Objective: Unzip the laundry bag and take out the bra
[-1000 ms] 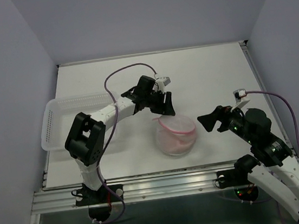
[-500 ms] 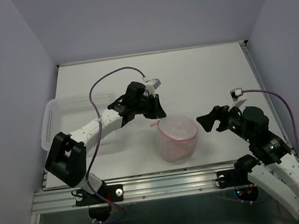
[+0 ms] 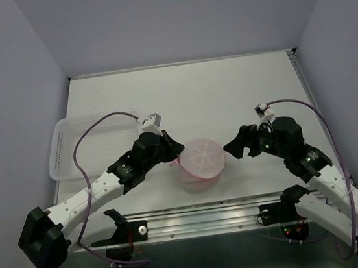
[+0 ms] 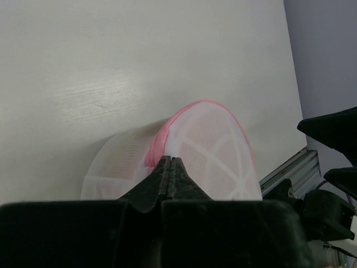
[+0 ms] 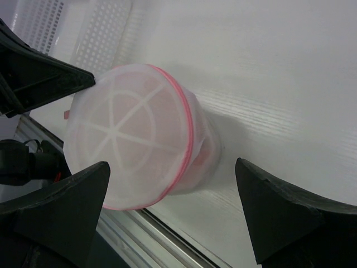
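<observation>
The laundry bag [image 3: 200, 163] is a round white mesh pouch with pink zipper trim, standing tilted near the table's front edge. My left gripper [image 3: 176, 156] is at its left rim. In the left wrist view the left gripper [image 4: 169, 159] is shut, its tips pinched at the pink trim of the laundry bag [image 4: 212, 151]. The right gripper [image 3: 237, 145] hangs wide open just right of the bag, not touching it. In the right wrist view the right gripper [image 5: 173, 207] frames the laundry bag [image 5: 131, 139]. The bra [image 5: 203, 152] shows only as a pinkish blur through the mesh.
A white plastic basket [image 3: 64, 149] lies at the table's left edge, also seen in the right wrist view as the basket [image 5: 83, 33]. The metal rail [image 3: 195, 214] of the front edge runs close below the bag.
My left arm swung up and nearer, and its gripper shut at the bag's left rim. The bag shifted left and tilted. The right gripper moved down and left toward the bag.
</observation>
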Controlling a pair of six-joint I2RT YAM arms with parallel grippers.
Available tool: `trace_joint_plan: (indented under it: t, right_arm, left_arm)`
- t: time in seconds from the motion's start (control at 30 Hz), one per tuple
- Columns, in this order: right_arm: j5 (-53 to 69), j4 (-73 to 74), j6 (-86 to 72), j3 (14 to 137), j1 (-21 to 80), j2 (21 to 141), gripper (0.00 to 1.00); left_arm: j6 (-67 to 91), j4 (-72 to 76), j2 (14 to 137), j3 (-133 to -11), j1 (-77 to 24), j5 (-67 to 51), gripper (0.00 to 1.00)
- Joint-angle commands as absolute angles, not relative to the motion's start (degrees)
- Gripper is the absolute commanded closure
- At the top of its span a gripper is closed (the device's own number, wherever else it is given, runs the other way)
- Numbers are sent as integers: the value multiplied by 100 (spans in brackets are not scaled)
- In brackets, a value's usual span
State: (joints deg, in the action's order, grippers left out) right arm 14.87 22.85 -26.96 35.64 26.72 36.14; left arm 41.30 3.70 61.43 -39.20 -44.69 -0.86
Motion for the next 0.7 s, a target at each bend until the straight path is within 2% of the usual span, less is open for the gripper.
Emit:
trace_joint_plan:
  t: [0.0,0.23,0.37,0.47,0.5,0.57,0.67]
  right_arm:
    - [2267,1565,-3023,3648,2707,3981,0]
    - [2610,1161,-3401,3349,2707,4491,1]
    - [2970,748,-3726,3112,2769,4816,8]
    - [3058,555,-3849,3041,2891,5132,22]
    - [3146,502,-3876,3032,2892,5237,29]
    - [3374,300,-3955,3006,2892,5562,35]
    - [3691,-455,-4236,2962,2892,5844,51]
  left_arm:
    - [5193,756,5792,-3481,-4904,1247,100]
    - [5677,800,5608,-3226,-5168,1951,100]
    - [5897,809,5528,-3164,-5282,2301,100]
    - [6038,817,5432,-3094,-5326,2461,100]
    - [6064,817,5414,-3076,-5335,2496,100]
    - [6108,817,5370,-3059,-5361,2575,100]
    - [6117,809,5353,-3050,-5414,2619,100]
